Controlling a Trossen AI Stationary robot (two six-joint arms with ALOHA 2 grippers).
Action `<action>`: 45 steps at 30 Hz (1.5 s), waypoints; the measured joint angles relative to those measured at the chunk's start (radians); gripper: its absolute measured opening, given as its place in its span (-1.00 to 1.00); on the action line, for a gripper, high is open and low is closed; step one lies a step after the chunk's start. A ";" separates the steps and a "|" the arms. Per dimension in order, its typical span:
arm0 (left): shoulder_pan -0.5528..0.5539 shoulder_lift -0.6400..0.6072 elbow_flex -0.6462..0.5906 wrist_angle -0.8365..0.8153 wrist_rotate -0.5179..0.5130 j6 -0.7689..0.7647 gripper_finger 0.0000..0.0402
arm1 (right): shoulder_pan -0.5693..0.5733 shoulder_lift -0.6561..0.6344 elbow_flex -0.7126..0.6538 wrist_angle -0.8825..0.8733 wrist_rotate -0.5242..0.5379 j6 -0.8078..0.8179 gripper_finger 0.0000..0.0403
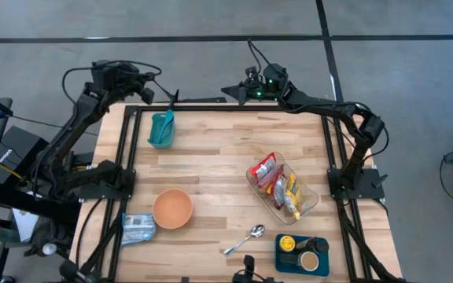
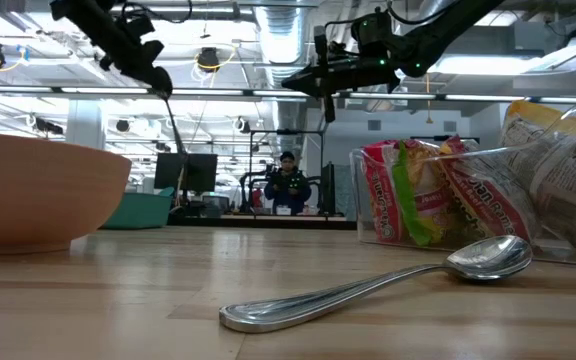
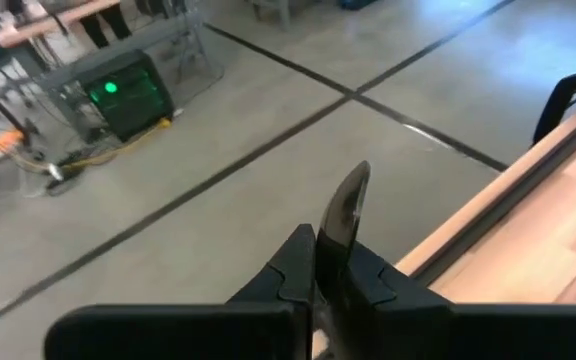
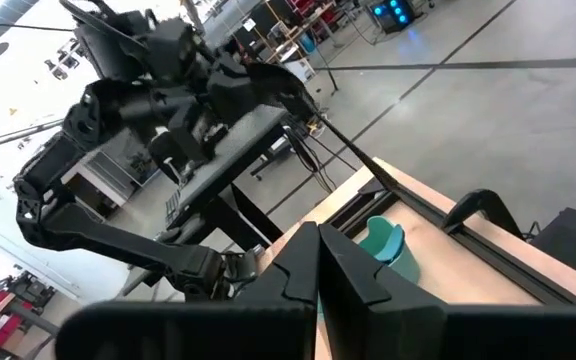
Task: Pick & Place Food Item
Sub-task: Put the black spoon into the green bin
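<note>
Closest to your low camera lies a metal spoon [image 2: 388, 283], bowl end toward the clear plastic bin [image 2: 368, 200] of snack packets [image 2: 408, 195]. From above you can see that bin [image 1: 311, 206] sits right of center on the wooden tabletop [image 1: 219, 157], with a red packet [image 1: 266, 169] at its far end and yellow ones [image 1: 292, 196] nearer you. None of the food has left the bin.

On your left side of the tabletop you have an orange bowl [image 1: 172, 208], and just beside it, at the left edge, a grey-blue packet [image 1: 138, 228]. A teal cup [image 1: 161, 130] rests near the far left corner. A dark blue tray [image 1: 283, 259] with a yellow disc and a small brown-filled cup sits at the near right, close to the spoon [image 1: 246, 239].

Your left end effector [image 1: 144, 78] hangs past the far edge of the tabletop, above the teal cup's corner, fingers pressed together and gripping a thin dark utensil; its own camera shows the closed fingers [image 3: 343, 215] over the grey floor. Your right end effector [image 1: 230, 91] is also beyond the far edge, near the middle, pointing toward the left arm, closed and empty [image 4: 318, 260].

A person [image 2: 288, 185] stands far back in the room.
</note>
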 joint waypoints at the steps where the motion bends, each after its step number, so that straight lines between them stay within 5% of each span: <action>1: 0.000 0.000 0.014 -0.017 -0.008 0.017 -0.97 | 0.000 0.000 0.000 0.000 0.000 0.000 -1.00; 20: -0.104 0.082 0.070 -0.370 -0.155 0.132 -0.98 | 0.006 0.000 0.000 0.001 -0.052 0.000 -1.00; 45: -0.166 0.262 0.070 -0.473 -0.213 0.218 -0.97 | 0.008 0.000 0.000 0.001 -0.088 0.000 -1.00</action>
